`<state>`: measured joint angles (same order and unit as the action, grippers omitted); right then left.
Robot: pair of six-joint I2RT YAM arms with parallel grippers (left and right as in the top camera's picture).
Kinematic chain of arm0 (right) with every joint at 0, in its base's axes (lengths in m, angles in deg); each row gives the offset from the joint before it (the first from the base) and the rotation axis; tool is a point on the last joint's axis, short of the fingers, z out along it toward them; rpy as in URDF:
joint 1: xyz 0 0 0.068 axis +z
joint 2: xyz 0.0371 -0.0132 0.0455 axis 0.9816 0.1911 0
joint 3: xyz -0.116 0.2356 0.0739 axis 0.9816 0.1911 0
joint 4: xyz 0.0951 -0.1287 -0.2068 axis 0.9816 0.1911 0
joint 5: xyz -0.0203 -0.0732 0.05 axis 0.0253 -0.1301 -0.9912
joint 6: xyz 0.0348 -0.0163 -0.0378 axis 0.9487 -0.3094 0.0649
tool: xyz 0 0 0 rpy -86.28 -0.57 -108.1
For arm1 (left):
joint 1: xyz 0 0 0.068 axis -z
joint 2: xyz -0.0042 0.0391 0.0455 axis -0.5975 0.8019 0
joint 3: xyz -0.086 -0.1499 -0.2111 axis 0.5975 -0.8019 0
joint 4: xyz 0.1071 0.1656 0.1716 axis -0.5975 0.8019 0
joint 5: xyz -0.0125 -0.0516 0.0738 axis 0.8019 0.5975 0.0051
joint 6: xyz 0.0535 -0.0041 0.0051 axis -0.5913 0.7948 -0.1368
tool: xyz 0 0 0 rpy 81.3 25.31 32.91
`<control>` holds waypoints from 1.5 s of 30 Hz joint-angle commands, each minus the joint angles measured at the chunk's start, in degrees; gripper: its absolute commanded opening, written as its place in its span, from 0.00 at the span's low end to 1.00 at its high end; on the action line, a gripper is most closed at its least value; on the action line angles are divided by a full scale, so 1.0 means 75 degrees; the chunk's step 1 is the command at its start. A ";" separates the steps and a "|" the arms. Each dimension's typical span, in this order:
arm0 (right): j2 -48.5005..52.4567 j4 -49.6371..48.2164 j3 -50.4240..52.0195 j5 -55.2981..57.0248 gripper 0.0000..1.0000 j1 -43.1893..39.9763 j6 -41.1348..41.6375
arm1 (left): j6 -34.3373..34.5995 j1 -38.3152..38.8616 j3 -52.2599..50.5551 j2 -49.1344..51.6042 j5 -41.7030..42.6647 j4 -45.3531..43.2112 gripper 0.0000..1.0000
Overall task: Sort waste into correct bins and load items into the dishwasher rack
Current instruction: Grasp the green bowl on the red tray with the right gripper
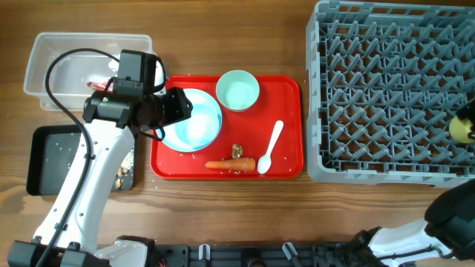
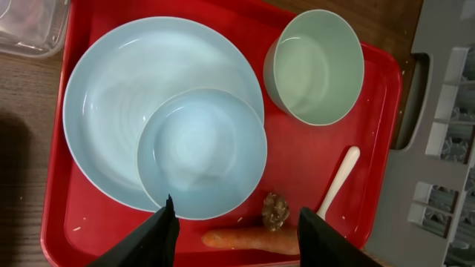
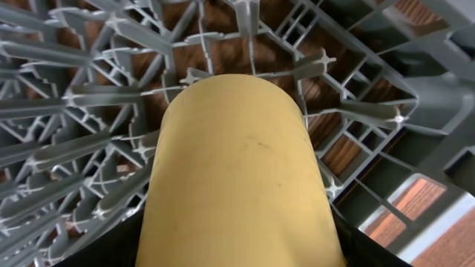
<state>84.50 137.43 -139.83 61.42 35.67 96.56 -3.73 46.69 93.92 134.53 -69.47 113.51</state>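
Note:
My left gripper (image 2: 234, 230) is open and empty above the red tray's left side, fingers over the light blue plate. An orange carrot (image 2: 249, 239) and a brown food scrap (image 2: 276, 211) lie at the tray's front. A light blue bowl (image 2: 202, 152) sits on the light blue plate (image 2: 111, 96). The pale green bowl (image 2: 315, 67) and white spoon (image 2: 338, 182) lie to the right. My right gripper (image 3: 237, 252) is shut on the yellow cup (image 3: 237, 170), just above the grey rack's pegs (image 3: 74, 89) at the rack's right edge (image 1: 462, 127). The red-and-silver wrapper (image 1: 96, 81) lies in the clear tub (image 1: 44, 52).
The black tray (image 1: 44, 159) at the front left holds rice and scraps. The red tray (image 1: 289, 96) sits between the bins and the rack (image 1: 386, 81). My left arm and its cable cross over the tub and the black tray.

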 commanded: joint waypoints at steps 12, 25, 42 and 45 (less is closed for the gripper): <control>0.0353 -0.0248 -0.0152 -0.1072 1.00 -0.0152 0.0108 | -0.0122 -0.0015 0.0035 -0.0093 -0.0105 0.0006 0.54; -0.1355 -0.0647 -0.0152 -0.3963 0.96 0.1757 -0.1725 | -0.0119 -0.0015 0.0035 -0.0090 -0.0417 0.0038 0.63; 0.0629 -0.2605 -0.0152 -0.1204 0.92 0.9017 0.0087 | 0.1545 -0.1591 0.0035 -0.0093 -0.2407 0.1550 0.91; 0.1393 -0.2824 -0.0152 -0.0277 0.91 0.9320 0.0903 | 0.1542 -0.1821 0.0035 -0.0093 -0.2407 0.1670 0.95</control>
<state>89.50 117.28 -140.27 50.53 103.78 94.84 5.84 34.69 93.92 134.53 -86.67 125.42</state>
